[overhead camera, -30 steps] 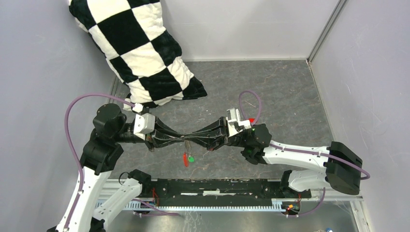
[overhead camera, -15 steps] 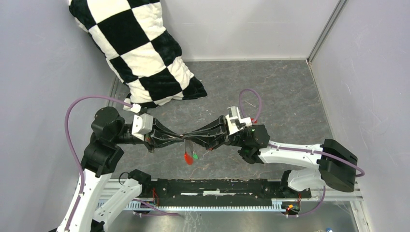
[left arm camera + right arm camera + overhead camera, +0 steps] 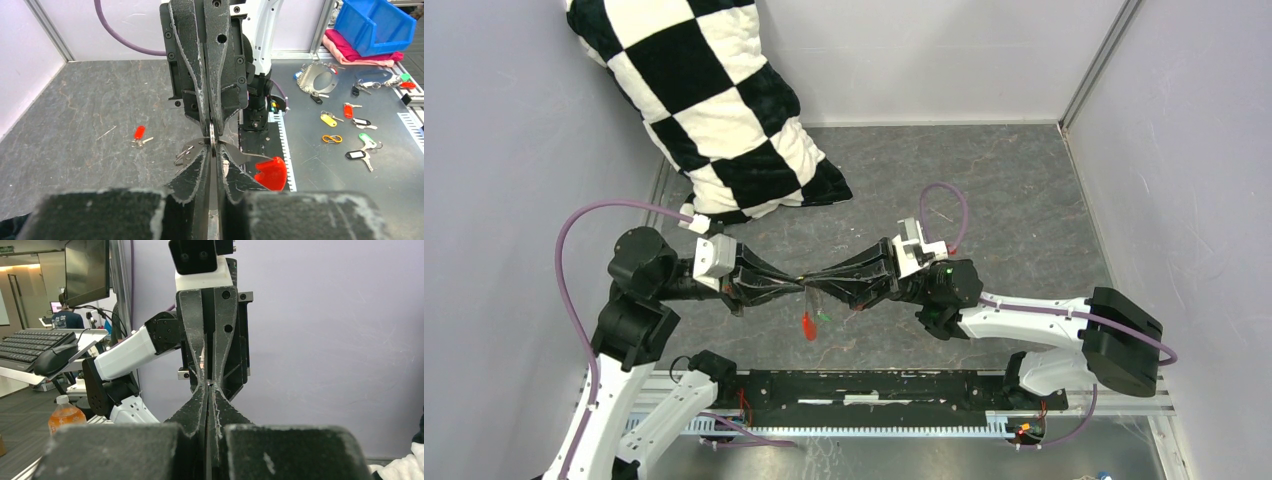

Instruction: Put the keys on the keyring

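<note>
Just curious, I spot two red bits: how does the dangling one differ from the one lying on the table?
The red plastic tag hangs in the air; the small red-headed metal key lies flat on the grey table. The tag is joined to the thin silver ring; the key is loose. Both are bright red.

Robotics lab; walled test cell (image 3: 924,60), monitor (image 3: 87,270), keyboard (image 3: 30,342), blue bin (image 3: 375,22)
</note>
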Controlling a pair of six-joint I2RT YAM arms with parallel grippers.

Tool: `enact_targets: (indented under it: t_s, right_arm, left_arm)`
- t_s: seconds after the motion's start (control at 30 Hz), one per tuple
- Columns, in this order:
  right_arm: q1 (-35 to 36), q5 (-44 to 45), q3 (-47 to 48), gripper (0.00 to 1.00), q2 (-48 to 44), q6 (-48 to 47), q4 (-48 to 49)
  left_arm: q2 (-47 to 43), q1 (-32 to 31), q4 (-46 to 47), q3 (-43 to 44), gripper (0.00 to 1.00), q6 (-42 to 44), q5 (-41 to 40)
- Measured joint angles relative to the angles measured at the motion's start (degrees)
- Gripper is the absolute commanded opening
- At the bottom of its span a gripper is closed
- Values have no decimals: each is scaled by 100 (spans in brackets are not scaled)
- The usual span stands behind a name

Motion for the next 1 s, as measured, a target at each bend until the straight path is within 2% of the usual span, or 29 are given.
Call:
enact_targets:
  t_s: [0.2, 0.83, 1.0]
  right_arm:
    - [-2, 70, 0, 1, 0, 37, 175]
    - [-2, 59, 0, 1, 79, 236, 343]
    - [-2, -13, 9, 1, 186, 332, 380]
  left_arm:
    - [-39, 0, 50, 0, 30, -33, 11]
    - [-63, 0, 249, -57, 29, -365, -127]
    - [-63, 0, 308, -96, 23, -444, -105]
